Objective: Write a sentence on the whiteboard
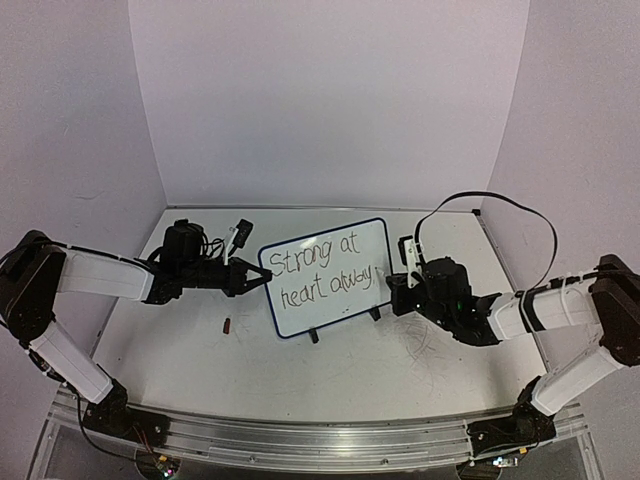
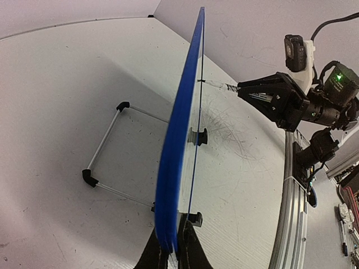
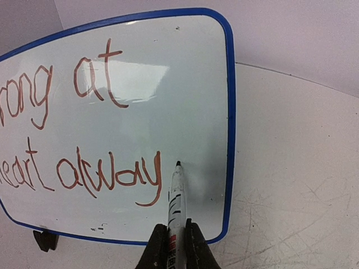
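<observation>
The right wrist view's left edge cuts off the whiteboard point(image 3: 196, 84), leaving the sentence point(image 3: 112, 176) as "rong at" over "eart alway". The marker point(image 3: 175, 193) has its lower barrel hidden between the jaws of the right gripper point(image 3: 175, 230). A small dark thing point(image 1: 228, 324) on the tabletop point(image 1: 200, 370) in the top view is too small to name.
</observation>
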You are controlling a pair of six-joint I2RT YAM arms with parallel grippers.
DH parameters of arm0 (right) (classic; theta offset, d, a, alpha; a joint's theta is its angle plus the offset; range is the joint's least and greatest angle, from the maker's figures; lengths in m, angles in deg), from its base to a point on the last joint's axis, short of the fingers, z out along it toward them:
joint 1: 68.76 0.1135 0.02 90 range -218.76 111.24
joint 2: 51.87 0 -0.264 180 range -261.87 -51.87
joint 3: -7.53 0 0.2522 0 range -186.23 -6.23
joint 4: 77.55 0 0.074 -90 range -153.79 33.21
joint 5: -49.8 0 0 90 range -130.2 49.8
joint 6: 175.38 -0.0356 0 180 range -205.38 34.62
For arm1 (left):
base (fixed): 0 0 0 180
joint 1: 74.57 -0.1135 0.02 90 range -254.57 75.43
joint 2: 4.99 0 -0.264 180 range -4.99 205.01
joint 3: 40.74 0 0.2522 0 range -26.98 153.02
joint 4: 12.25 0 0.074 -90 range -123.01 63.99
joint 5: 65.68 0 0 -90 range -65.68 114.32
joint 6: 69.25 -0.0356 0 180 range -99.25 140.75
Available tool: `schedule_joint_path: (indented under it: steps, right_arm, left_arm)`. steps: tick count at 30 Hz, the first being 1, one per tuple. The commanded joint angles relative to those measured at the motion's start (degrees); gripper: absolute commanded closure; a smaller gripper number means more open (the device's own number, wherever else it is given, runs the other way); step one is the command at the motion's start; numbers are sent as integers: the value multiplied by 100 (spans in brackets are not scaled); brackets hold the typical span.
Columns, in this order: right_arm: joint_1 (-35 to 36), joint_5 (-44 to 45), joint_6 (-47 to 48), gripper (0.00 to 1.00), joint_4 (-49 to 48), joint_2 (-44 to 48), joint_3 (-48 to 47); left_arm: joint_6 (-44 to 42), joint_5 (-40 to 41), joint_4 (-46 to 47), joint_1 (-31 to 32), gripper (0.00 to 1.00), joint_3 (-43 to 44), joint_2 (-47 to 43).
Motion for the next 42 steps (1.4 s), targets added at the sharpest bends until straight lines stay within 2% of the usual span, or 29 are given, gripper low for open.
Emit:
schedule_joint_path:
  steps: [1,18,33,42]
  right_arm:
    - [12,205,-15,100,-153,-122,-253]
    - [221,-19,-37,100,-71,-184,-193]
    - [222,669,-295,100,242,-199,-130]
    - [249,529,-391,100,428,-164,-99]
  left_arm:
    - [-344,698,-374,-75,100,27,-43]
    - [-353,693,-374,-77,100,73,2]
    - [-362,695,-374,-73,100,51,-12]
    - [-370,713,-375,-75,100,23,-47]
